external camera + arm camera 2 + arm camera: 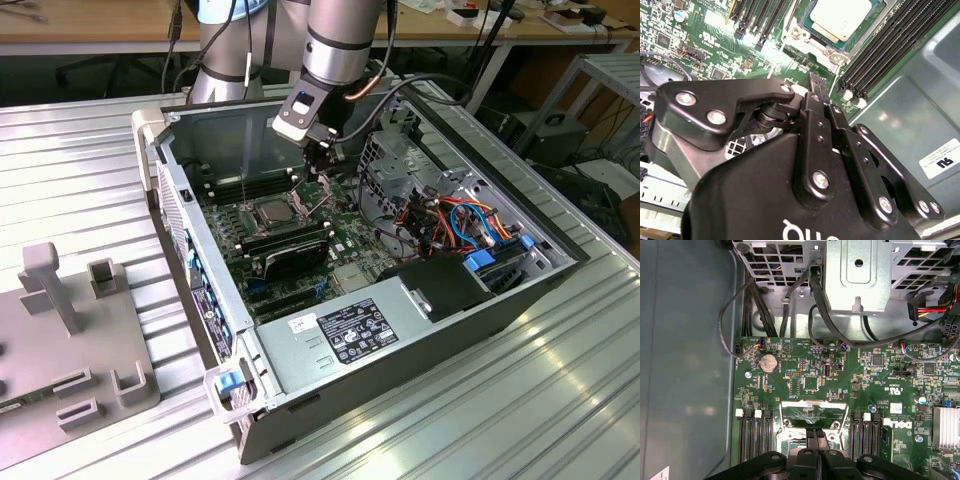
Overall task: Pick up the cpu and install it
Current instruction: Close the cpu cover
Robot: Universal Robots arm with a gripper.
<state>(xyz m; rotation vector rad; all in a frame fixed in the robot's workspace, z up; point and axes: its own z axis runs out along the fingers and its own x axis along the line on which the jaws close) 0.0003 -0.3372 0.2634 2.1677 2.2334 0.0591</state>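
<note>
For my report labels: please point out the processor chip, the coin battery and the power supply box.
processor chip (842,17), second wrist view, metal lid's middle.
coin battery (769,362), first wrist view, face centre.
power supply box (352,330), exterior view, labelled top.

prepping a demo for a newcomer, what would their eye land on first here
The open case on the ribbed metal table, with the arm reaching down into it. Its shut end effector hangs over the motherboard, near the CPU sitting in its socket. Bright orange and blue cables stand out at the exterior view's right.
</note>
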